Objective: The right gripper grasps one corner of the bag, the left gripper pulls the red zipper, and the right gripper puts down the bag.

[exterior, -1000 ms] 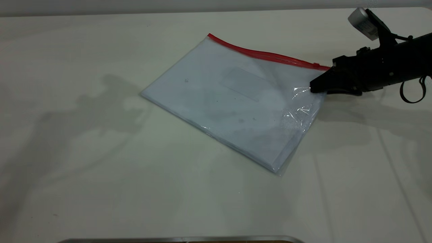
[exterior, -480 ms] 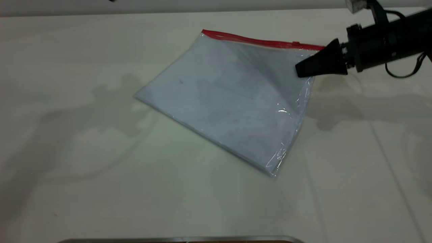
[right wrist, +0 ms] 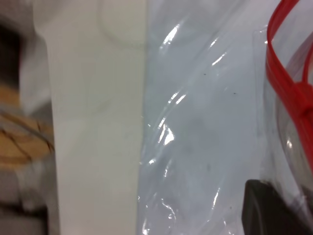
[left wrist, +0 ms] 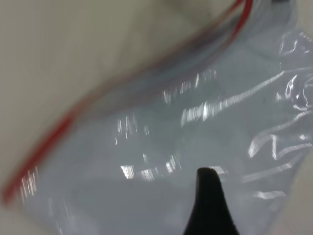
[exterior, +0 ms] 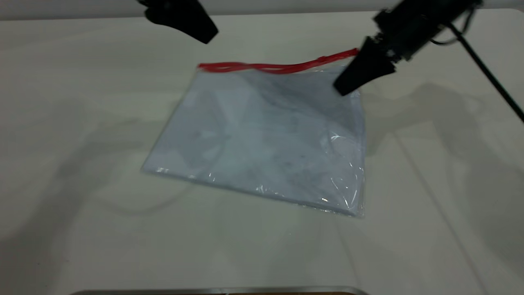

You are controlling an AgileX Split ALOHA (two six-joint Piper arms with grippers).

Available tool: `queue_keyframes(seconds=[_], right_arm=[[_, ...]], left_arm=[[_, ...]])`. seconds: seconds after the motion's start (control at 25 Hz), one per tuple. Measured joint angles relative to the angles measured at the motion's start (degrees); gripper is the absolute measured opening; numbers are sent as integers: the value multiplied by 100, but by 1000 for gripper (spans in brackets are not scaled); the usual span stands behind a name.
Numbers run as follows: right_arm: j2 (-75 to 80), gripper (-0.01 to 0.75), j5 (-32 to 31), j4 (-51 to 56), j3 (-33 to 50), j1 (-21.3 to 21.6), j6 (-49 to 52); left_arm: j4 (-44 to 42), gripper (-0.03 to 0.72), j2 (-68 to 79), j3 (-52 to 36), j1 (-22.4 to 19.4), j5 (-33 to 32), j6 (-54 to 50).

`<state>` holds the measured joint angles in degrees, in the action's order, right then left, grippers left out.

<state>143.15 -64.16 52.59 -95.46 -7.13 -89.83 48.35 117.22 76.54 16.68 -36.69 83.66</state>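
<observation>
The clear bag (exterior: 266, 139) with white sheets hangs tilted, its lower edge resting on the table. The red zipper (exterior: 278, 66) runs along its raised top edge. My right gripper (exterior: 343, 87) is shut on the corner of the bag at the zipper's right end and holds it up. My left gripper (exterior: 206, 36) hovers above and left of the zipper's left end, apart from the bag. The left wrist view shows one jaw tip over the bag (left wrist: 171, 147) and the zipper (left wrist: 44, 147). The right wrist view shows the bag (right wrist: 205, 122) and the zipper (right wrist: 286, 73). The slider tab is not discernible.
The white table (exterior: 82, 205) surrounds the bag. A metal edge (exterior: 221, 291) runs along the front. The right arm's cable (exterior: 487, 73) slants down at the right. The table's edge and a wooden floor (right wrist: 19, 142) show in the right wrist view.
My right gripper has risen and moved left with the corner, lifting the zipper edge and swinging the bag. My left gripper has come into view at the top left.
</observation>
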Motion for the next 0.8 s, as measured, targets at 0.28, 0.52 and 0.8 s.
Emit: queue_keyframes(seconds=[0.28, 0.52, 0.8], right_arm=[[0, 33, 677, -277, -486, -604, 52], [12, 33, 1375, 179, -491, -727, -393], [53, 33, 1345, 704, -491, -727, -1105]], left_arm=[[102, 588, 137, 318, 74, 0, 403], [576, 588, 236, 325, 74, 5, 1519], [1443, 588, 582, 325, 79, 115, 2631]])
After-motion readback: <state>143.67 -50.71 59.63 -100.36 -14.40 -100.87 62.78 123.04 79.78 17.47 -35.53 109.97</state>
